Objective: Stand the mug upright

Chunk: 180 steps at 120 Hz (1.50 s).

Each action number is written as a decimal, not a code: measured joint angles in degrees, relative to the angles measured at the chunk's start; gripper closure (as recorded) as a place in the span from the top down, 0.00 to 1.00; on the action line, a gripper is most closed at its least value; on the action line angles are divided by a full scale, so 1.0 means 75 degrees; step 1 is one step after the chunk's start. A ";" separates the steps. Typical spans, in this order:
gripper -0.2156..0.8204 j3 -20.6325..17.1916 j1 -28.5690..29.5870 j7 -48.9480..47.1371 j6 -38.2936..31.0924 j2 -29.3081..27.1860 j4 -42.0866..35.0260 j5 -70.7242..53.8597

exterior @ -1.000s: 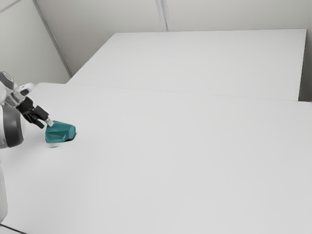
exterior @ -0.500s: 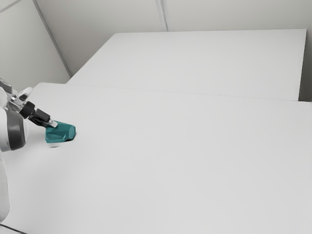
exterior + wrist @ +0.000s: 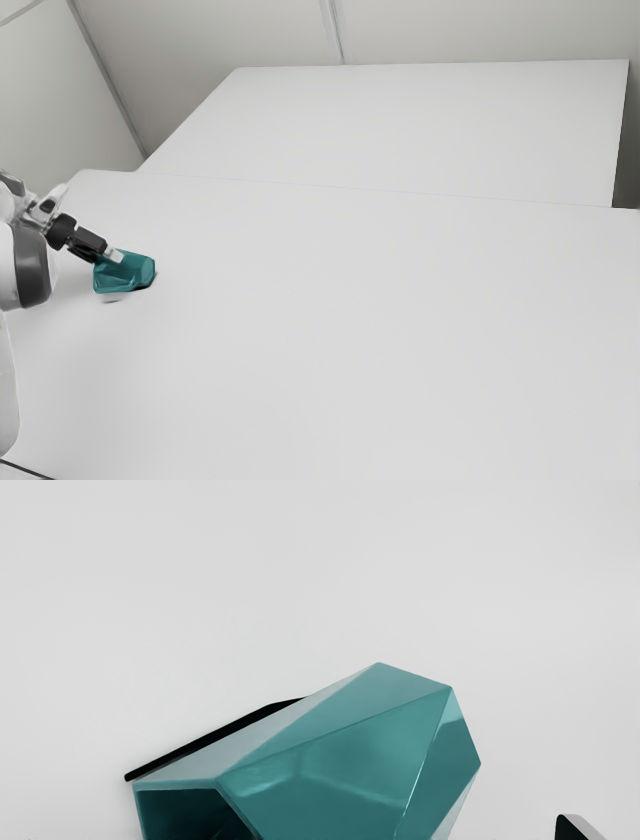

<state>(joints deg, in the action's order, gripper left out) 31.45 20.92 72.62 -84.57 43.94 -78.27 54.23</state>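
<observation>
- Gripping the mug (image 3: pixel 340 760) is judged the step in hand; it is tipped over on the surface (image 3: pixel 350 330), by the claw (image 3: pixel 114 257).
- The claw is spread, nothing pinched.
- Next, the mug should be straddled, gripped, then turned up.

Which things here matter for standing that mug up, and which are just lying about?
Part of the job:
- teal mug, lying on its side
- gripper, at the mug

Just there:
- white table, supporting the mug
- pale surface beyond the table
- thin dark line, perhaps a cable, in the exterior view's lower left corner
</observation>
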 joint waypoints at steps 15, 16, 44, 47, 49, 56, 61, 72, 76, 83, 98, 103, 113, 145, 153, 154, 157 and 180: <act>0.79 0.0001 -0.0012 0.0037 0.0043 0.0007 -0.0028 0.0002; 0.79 0.0001 -0.0014 0.0039 0.0045 0.0009 -0.0029 0.0004; 0.73 0.0000 -0.0028 0.0089 0.0038 0.0032 -0.0087 0.0030; 0.71 0.0000 -0.0023 0.0094 0.0035 0.0032 -0.0088 0.0029; 0.70 0.0000 -0.0020 0.0097 0.0033 0.0032 -0.0092 0.0028; 0.67 0.0000 -0.0004 0.0106 0.0023 0.0045 -0.0098 0.0031; 0.65 0.0001 0.0004 0.0113 0.0015 0.0055 -0.0100 0.0032; 0.61 0.0000 0.0026 0.0127 -0.0002 0.0075 -0.0101 0.0034; 0.59 0.0000 0.0035 0.0133 -0.0007 0.0082 -0.0102 0.0037; 0.57 0.0000 0.0053 0.0142 -0.0013 0.0093 -0.0102 0.0040; 0.52 0.0000 0.0078 0.0163 -0.0022 0.0123 -0.0102 0.0044; 0.50 0.0000 0.0081 0.0171 -0.0023 0.0125 -0.0102 0.0045; 0.47 0.0000 0.0107 0.0185 -0.0026 0.0126 -0.0102 0.0045; 0.33 0.0000 0.0138 0.0226 -0.0043 0.0125 -0.0101 0.0034; 0.29 0.0000 0.0136 0.0236 -0.0046 0.0126 -0.0101 0.0036; 0.29 0.0000 0.0135 0.0238 -0.0046 0.0126 -0.0101 0.0036; 0.28 -0.0001 0.0133 0.0241 -0.0048 0.0126 -0.0101 0.0037; 0.16 -0.0022 0.0073 0.0265 -0.0084 0.0104 -0.0089 0.0081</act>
<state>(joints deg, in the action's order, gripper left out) 31.29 21.47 74.60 -85.20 44.72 -78.94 54.84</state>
